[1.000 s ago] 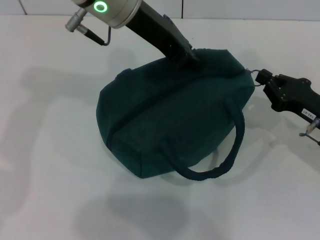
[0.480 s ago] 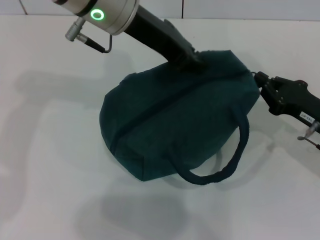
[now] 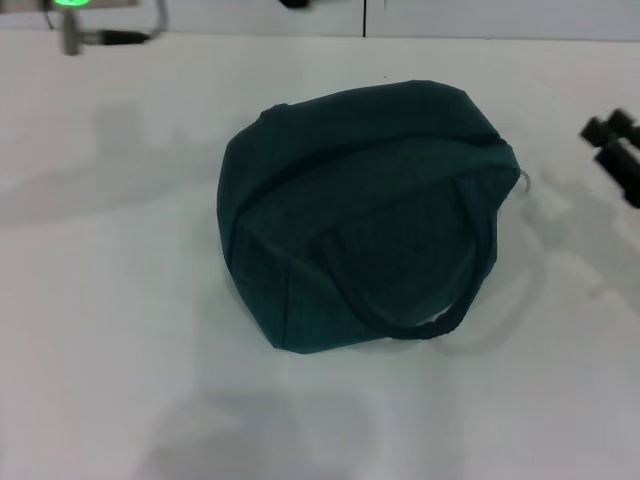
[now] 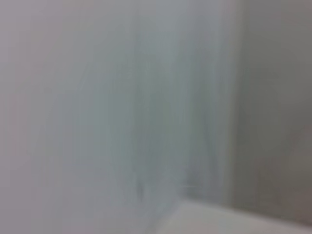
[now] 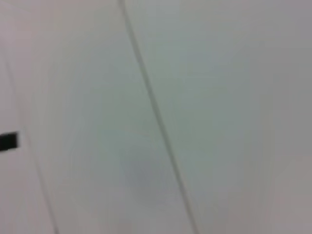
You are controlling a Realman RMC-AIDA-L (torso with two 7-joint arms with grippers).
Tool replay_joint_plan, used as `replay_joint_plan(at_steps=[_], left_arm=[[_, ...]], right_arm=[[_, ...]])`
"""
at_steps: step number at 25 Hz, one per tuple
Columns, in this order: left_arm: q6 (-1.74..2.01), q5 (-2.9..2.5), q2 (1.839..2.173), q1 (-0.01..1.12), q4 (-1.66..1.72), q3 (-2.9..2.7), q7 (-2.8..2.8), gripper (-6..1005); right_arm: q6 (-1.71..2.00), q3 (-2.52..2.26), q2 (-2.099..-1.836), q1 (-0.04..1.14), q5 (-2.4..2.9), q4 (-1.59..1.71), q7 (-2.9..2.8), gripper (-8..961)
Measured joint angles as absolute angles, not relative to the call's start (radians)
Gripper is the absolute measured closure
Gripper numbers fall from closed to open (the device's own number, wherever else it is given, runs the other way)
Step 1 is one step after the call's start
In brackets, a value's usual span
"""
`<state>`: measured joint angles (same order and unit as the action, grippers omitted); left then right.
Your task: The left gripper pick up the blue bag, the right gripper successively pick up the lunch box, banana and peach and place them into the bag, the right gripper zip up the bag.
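Both grippers stand apart from the dark teal-blue fabric bag, which lies closed on the white table, long axis from 8 to 2 o'clock. Nearer is the right gripper, at 3 o'clock; its fingers I cannot tell. Left gripper is partly visible.

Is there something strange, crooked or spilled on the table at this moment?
Nothing is spilled or damaged. The blue bag lies closed on the white table, turned at an angle, one rope handle drooping over its near side. Both end effectors show, apart from the bag.
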<state>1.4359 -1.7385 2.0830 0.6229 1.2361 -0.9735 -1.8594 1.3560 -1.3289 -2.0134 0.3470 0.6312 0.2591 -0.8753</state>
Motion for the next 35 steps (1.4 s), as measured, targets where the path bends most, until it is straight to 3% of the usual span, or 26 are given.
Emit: replay_joint_plan(at_steps=[3,6,8,9,10,11,12,15,17,20,26,31,35], left_arm=[[1.470,-1.642,2.082,0.555,1.197,-0.922,-1.798,594],[1.567,-1.494,2.082,0.460,1.139,-0.905,-1.672,493],[1.633,-1.421,2.083,0.398,1.108,-0.902,-1.575,419],[1.648,-1.407,2.083,0.384,1.101,-0.902,-1.552,382],[1.723,-1.366,2.084,0.320,1.045,-0.904,-1.449,345],[1.723,-1.366,2.084,0.320,1.045,-0.904,-1.449,345],[1.751,-1.365,2.083,0.302,1.015,-0.903,-1.418,345],[1.796,-1.394,2.079,0.277,0.926,-0.899,-1.364,345],[1.804,-1.412,2.076,0.271,0.863,-0.896,-1.325,344],[1.805,-1.422,2.069,0.276,0.773,-0.895,-1.260,344],[1.809,-1.436,2.067,0.281,0.758,-0.901,-1.249,334],[1.816,-1.436,2.071,0.288,0.756,-0.901,-1.247,333],[1.817,-1.436,2.072,0.289,0.754,-0.896,-1.244,332]], right_arm=[[1.413,-1.275,-2.009,0.323,0.631,0.262,-0.876,581],[1.529,-1.249,-1.984,0.303,0.639,0.286,-0.876,442],[1.619,-1.255,-1.956,0.303,0.644,0.311,-0.891,374],[1.714,-1.263,-1.915,0.311,0.673,0.351,-0.940,340],[1.750,-1.263,-1.892,0.318,0.699,0.384,-0.981,306],[1.750,-1.263,-1.892,0.318,0.699,0.384,-0.981,272],[1.769,-1.262,-1.872,0.325,0.737,0.419,-1.029,238],[1.786,-1.254,-1.826,0.361,0.872,0.549,-1.189,236],[1.772,-1.245,-1.814,0.395,0.964,0.622,-1.275,235],[1.748,-1.228,-1.821,0.454,1.103,0.699,-1.364,232],[1.731,-1.221,-1.888,0.568,1.369,0.765,-1.413,184],[1.723,-1.220,-1.914,0.589,1.449,0.774,-1.425,138],[1.721,-1.220,-1.920,0.591,1.455,0.775,-1.425,141]])
